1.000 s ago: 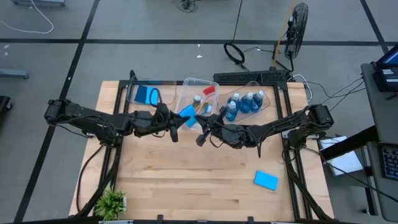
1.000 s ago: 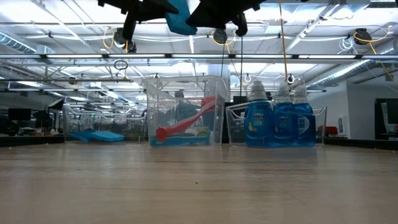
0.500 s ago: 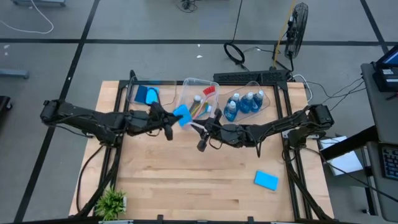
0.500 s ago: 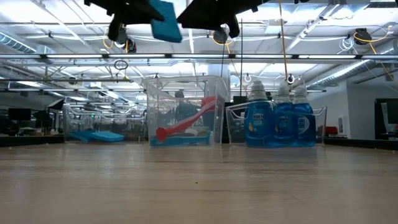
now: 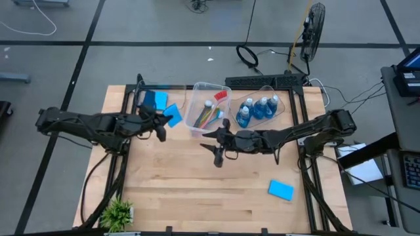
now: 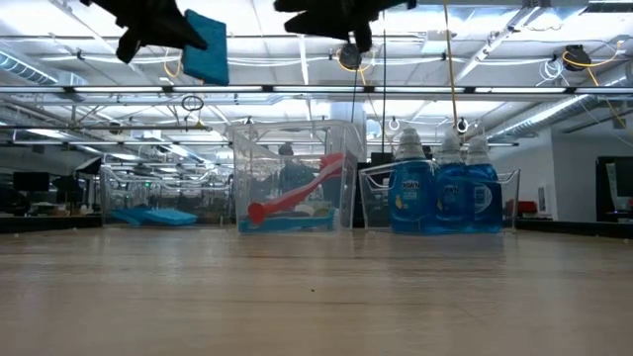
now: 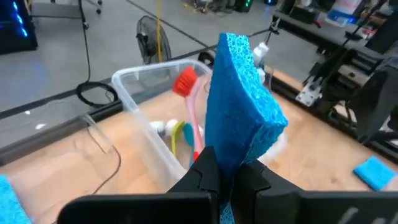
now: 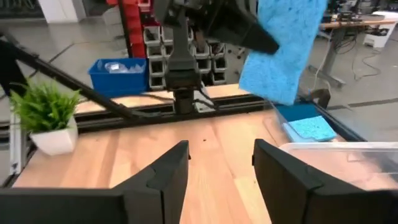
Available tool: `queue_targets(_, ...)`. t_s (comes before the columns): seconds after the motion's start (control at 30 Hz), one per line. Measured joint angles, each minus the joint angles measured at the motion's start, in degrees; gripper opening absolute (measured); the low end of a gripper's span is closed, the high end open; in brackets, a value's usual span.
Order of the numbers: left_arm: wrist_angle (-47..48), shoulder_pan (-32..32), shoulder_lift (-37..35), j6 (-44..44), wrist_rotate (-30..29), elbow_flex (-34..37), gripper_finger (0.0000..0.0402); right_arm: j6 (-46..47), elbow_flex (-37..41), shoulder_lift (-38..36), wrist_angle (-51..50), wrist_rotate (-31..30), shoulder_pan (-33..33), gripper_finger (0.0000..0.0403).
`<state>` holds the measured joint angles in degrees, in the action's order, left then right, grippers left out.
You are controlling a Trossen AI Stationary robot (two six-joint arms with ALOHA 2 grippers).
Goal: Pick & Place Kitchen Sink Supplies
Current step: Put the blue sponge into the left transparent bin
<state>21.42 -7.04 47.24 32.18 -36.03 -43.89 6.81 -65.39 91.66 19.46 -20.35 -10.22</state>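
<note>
**Left gripper carries a sponge above the bench's far edge**

The left gripper (image 5: 165, 120) is clamped tight on a blue sponge (image 5: 173, 116), pinching one edge so the sponge sticks out ahead of the fingertips (image 7: 205, 174). It hangs high over the bench (image 5: 197, 190), near the far edge, between the left bin (image 5: 141, 98) and the middle bin (image 5: 197, 105).

The right gripper (image 8: 214, 168) has its jaws spread partway and holds nothing; it hovers above the middle of the bench, just in front of the middle bin.

Along the far edge, the left bin holds more flat blue sponges (image 5: 151, 99). The middle bin holds the brushes (image 5: 211, 111), the red one (image 6: 292, 198) leaning across it. The right bin (image 5: 279, 108) holds the four bottles of blue liquid (image 5: 258, 109), standing upright in a row.

One more sponge (image 5: 281, 190) lies flat toward the bench's near right corner. A small green plant (image 5: 118, 213) sits at the near left corner.
</note>
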Motion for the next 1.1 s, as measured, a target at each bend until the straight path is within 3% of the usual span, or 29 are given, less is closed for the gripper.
queue_targets(0.27,6.49,1.67,-3.82,0.3,0.75,-0.03,0.0008,-0.05,-0.01,-10.59,-19.54,-0.36,-0.32,0.016)
queue_targets(0.6,9.74,11.27,-4.54,-1.26,11.54,-0.03,0.0008,5.98,0.2,-24.31,-33.6,-0.04,-1.68,0.0164)
queue_targets(0.9,11.9,26.22,-3.93,0.31,21.83,-0.03,0.0008,15.04,10.59,-35.87,-33.48,4.09,-3.65,0.0162)
queue_targets(1.1,11.03,39.26,0.98,1.64,31.6,-0.62,0.0008,14.01,21.83,-44.55,-23.1,4.12,-6.34,0.016)
